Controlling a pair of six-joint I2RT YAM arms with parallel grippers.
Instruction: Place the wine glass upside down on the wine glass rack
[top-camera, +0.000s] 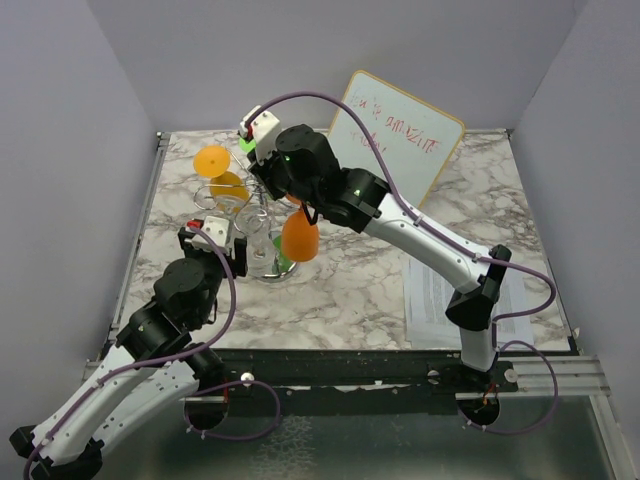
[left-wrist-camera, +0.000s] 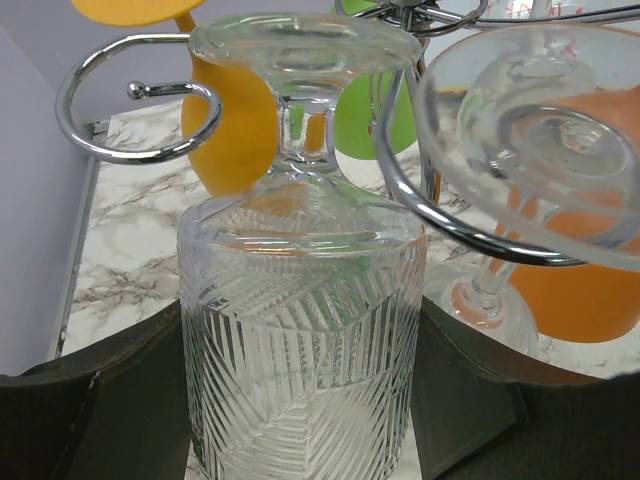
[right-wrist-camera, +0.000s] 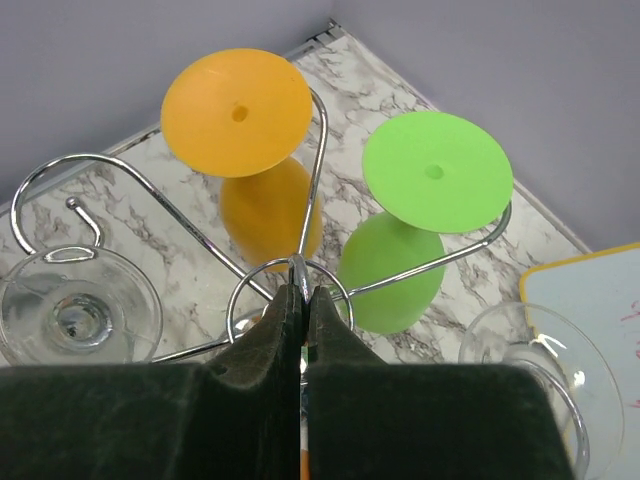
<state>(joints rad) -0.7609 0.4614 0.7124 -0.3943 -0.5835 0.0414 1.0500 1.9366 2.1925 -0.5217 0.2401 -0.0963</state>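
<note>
The wine glass is clear cut glass, held upside down with its round foot on top. My left gripper is shut on its bowl, one dark finger on each side; it also shows in the top view, right beside the wine glass rack. The foot stands level with the rack's empty curled arm; I cannot tell whether the stem sits in it. My right gripper is shut on the rack's top ring, above the post.
An orange glass, a green glass and two clear glasses hang upside down on the rack. Another orange glass hangs at its near side. A whiteboard leans at the back; paper sheets lie at the right.
</note>
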